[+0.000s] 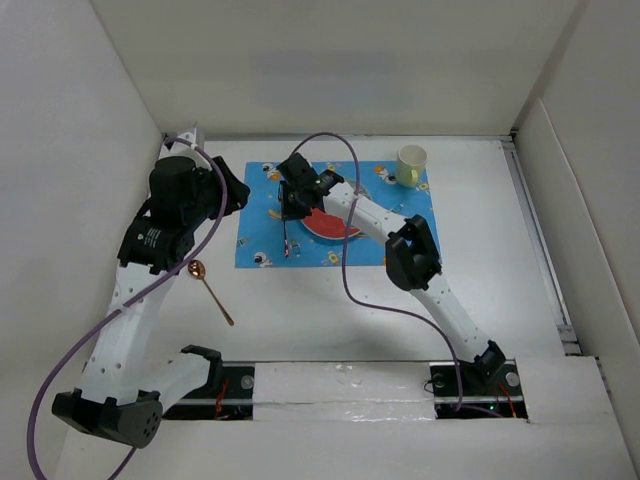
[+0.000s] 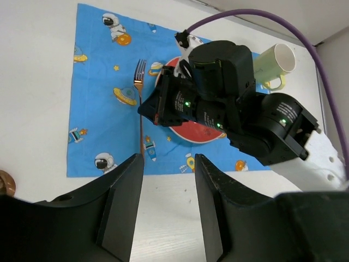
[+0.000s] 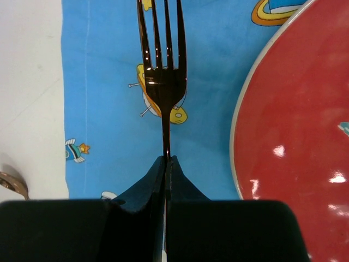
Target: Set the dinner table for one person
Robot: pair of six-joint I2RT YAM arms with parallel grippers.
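On the white dinner table (image 1: 330,320) lies a blue patterned mat (image 1: 260,215) with a red plate (image 1: 335,228) on it. My right gripper (image 1: 290,208) is shut on the handle of a copper fork (image 3: 163,82), held low over the mat just left of the plate (image 3: 294,125), tines pointing away. The fork also shows in the left wrist view (image 2: 139,93). My left gripper (image 2: 169,164) is open and empty, high above the mat's left edge. A copper spoon (image 1: 210,290) lies on the table in front of the mat's left corner.
A pale yellow-green mug (image 1: 410,165) stands at the mat's far right corner, also in the left wrist view (image 2: 275,65). White walls enclose the table at left, back and right. A purple cable arcs over the right arm.
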